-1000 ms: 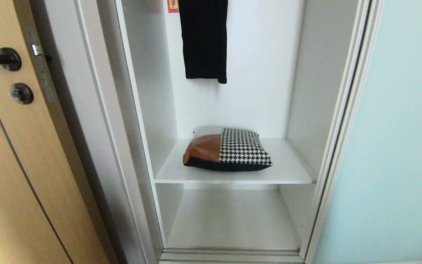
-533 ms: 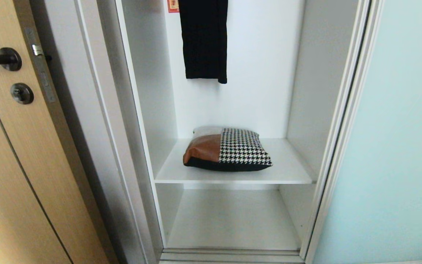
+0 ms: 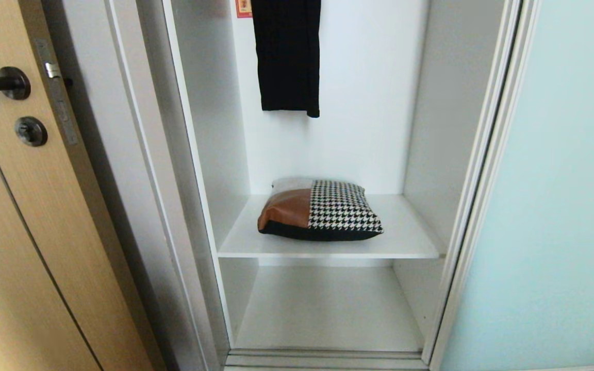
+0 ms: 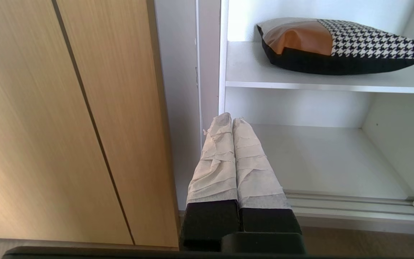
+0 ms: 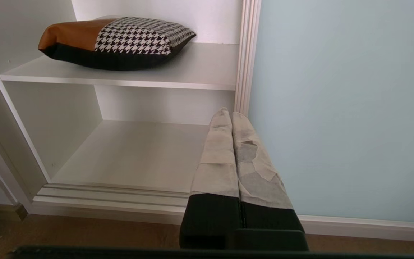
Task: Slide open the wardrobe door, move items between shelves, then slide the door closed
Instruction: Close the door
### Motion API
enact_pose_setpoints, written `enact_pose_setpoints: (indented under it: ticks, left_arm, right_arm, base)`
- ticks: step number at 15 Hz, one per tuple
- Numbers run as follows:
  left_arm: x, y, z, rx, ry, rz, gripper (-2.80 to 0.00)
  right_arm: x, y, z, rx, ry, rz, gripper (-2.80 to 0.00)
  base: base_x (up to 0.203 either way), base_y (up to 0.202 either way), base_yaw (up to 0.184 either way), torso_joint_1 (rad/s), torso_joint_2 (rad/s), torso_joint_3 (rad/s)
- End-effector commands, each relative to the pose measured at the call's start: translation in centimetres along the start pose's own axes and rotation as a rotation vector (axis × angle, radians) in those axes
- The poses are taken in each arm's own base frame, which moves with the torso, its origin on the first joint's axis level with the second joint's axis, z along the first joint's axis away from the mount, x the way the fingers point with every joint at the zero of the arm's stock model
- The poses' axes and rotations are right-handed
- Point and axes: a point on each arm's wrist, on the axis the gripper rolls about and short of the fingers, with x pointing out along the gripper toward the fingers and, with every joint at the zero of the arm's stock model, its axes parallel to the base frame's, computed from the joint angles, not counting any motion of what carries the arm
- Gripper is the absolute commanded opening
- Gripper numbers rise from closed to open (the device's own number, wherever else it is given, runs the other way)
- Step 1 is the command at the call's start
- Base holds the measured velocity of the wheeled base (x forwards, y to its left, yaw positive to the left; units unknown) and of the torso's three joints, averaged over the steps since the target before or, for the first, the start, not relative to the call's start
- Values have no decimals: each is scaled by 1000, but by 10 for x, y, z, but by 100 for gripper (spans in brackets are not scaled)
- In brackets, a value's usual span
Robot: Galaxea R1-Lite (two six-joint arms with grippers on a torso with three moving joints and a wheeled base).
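Note:
The sliding wardrobe door, frosted pale blue-green glass in a silver-white frame, stands slid to the right, leaving the wardrobe open. A cushion-like bag of tan leather and houndstooth fabric lies on the upper white shelf. Below it is a bare lower shelf. Neither arm shows in the head view. My left gripper is shut and empty, low in front of the wardrobe's left edge, below the bag. My right gripper is shut and empty, low before the door's frame, the bag up to its side.
A light wood door with a dark lever handle stands left of the wardrobe. A black garment hangs inside above the bag. The door tracks run along the wardrobe's floor edge. Brown flooring lies in front.

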Motion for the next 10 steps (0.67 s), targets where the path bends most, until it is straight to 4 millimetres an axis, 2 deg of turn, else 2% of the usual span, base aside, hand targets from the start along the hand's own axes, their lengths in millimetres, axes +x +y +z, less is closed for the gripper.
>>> enact_pose_setpoints:
  ticks: [1,10]
  left_arm:
    - [0,0,0,0,3,1,-280]
    - [0,0,0,0,3,1,-280]
  right_arm:
    - [0,0,0,0,-1,0,-280]
    - [0,0,0,-10,5,-2,-280]
  base:
    - [0,0,0,0,0,0]
    - [0,0,0,0,0,0]
